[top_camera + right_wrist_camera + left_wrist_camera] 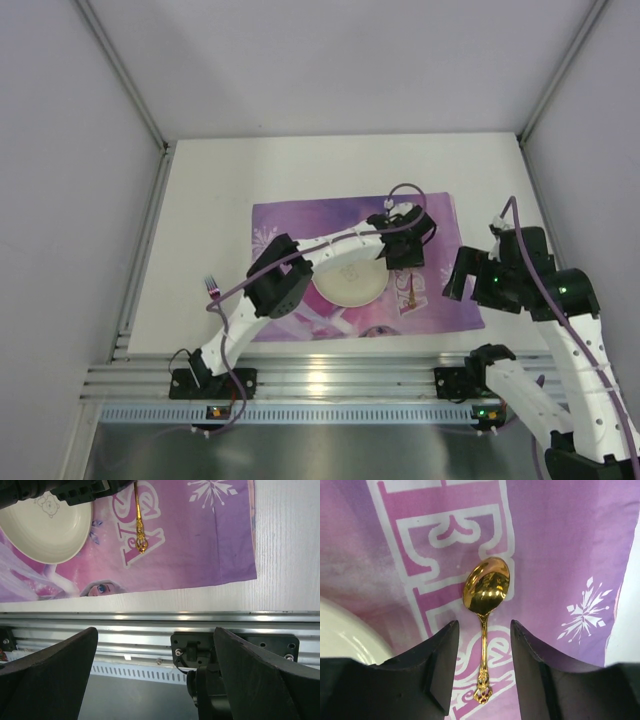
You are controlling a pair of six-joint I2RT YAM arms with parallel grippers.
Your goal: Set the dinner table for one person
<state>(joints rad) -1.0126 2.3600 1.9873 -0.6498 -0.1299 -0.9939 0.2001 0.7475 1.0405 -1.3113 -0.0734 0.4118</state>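
The dinner table (220, 180) carries a purple placemat (300, 225) with a cream plate (350, 280) at its middle. Right of the plate a gold spoon (486, 587) lies flat on the mat, bowl pointing away from the wrist. My left gripper (484, 625) hovers just above it, jaws apart either side of the handle and clear of it. In the top view the left gripper (405, 250) sits over the mat's right half. My right gripper (462, 275) hangs open and empty off the mat's right edge, well above the table. The spoon (138, 520) also shows there.
A fork (212, 290) with a pink handle lies on the white table left of the mat. An aluminium rail (320, 375) runs along the near edge, with the arm base mount (235, 645) bolted to it. Grey walls enclose the table's left, back and right.
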